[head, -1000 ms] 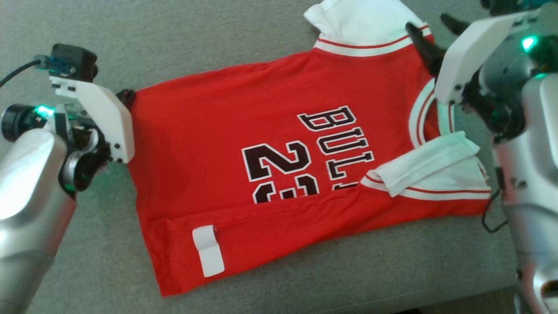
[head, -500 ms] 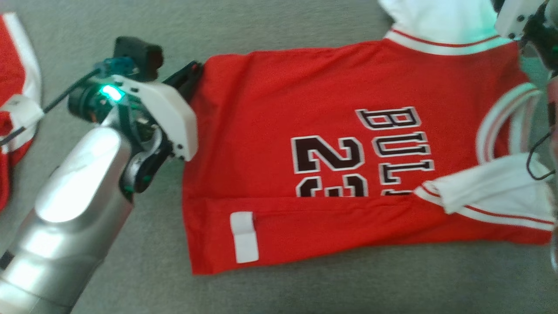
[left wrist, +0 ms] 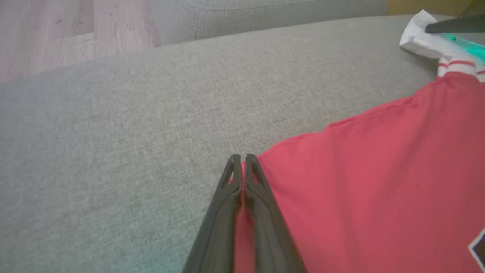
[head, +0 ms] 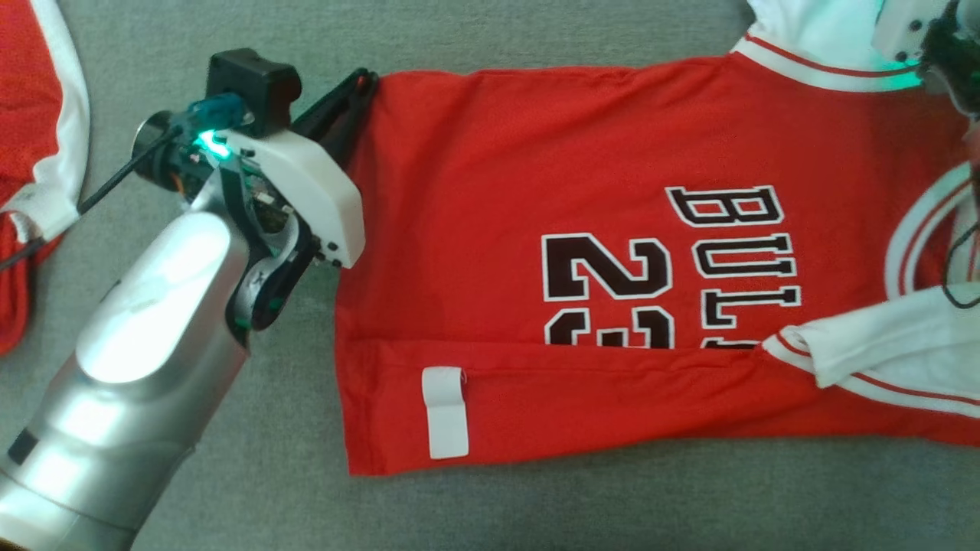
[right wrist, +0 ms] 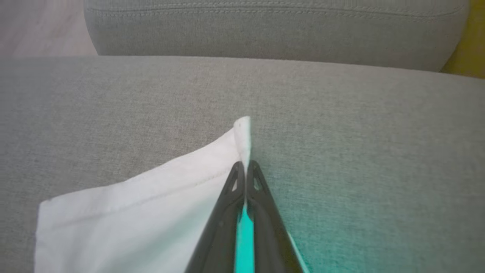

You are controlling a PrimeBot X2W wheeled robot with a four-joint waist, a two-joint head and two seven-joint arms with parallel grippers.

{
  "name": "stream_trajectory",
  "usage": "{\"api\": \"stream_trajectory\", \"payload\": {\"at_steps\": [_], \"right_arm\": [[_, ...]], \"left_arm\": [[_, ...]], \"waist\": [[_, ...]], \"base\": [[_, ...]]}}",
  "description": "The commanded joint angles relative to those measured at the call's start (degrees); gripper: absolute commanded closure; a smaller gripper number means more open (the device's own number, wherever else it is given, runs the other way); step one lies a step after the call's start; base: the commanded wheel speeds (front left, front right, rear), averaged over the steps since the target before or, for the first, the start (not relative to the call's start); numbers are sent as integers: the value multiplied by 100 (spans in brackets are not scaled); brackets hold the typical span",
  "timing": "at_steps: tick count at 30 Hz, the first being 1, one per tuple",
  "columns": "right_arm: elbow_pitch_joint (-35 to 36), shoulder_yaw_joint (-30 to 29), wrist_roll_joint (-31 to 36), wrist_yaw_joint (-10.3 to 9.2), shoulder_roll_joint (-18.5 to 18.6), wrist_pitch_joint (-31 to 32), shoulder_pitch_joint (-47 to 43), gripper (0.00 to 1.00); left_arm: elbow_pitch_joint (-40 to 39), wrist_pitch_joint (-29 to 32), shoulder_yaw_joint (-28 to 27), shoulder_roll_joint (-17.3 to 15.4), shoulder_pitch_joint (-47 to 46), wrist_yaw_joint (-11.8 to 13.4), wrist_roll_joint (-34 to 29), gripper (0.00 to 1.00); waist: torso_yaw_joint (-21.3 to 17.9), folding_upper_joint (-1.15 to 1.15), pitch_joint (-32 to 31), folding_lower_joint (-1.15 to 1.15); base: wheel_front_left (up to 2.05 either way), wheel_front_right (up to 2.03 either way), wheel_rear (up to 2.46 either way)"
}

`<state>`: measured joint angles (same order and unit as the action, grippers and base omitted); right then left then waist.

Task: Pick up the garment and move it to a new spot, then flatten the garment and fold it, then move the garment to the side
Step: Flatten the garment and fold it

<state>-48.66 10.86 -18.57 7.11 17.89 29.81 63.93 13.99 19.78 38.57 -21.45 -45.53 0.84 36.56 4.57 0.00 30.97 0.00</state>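
Red jersey (head: 536,153), white trim, black lettering, spread flat on grey cushion (head: 536,505), near edge folded over.

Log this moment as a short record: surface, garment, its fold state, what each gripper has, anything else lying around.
surface: grey cushion
garment: red jersey, print up, lying spread
fold state: near long edge turned over, white label on the flap
left gripper: shut on the jersey's far hem corner
right gripper: shut on the corner of the white sleeve
other: second red-and-white garment at the head view's left edge
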Motion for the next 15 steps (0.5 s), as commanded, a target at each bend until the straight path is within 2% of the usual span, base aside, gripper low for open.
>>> {"api": "stream_trajectory", "payload": {"at_steps": [1, 7, 12, 14, 15], "right_arm": [[192, 54, -103, 37, 88, -114, 80, 100], [478, 322, -581, 37, 239, -416, -183, 100], [1159, 798, -1302, 37, 514, -421, -812, 100], [1159, 798, -1302, 37, 514, -421, -812, 100], [1381, 898, -1486, 37, 652, -370, -1071, 100]], "left_arm": [[-138, -84, -302, -270, -99, 46, -51, 100], [-64, -522, -486, -447, 243, 89, 18, 100], [-129, -918, -579, -576, 782, 73, 148, 100], [-129, -918, -579, -576, 782, 73, 148, 100], [-200, -999, -558, -600, 991, 68, 180, 100]], "waist": [[-67, 0, -76, 0], [-272, 0, -432, 0], [-427, 0, -895, 0], [-427, 0, -895, 0], [-459, 0, -1051, 0]], "base": [[0, 0, 0], [0, 0, 0], [0, 0, 0], [0, 0, 0], [0, 0, 0]]}}
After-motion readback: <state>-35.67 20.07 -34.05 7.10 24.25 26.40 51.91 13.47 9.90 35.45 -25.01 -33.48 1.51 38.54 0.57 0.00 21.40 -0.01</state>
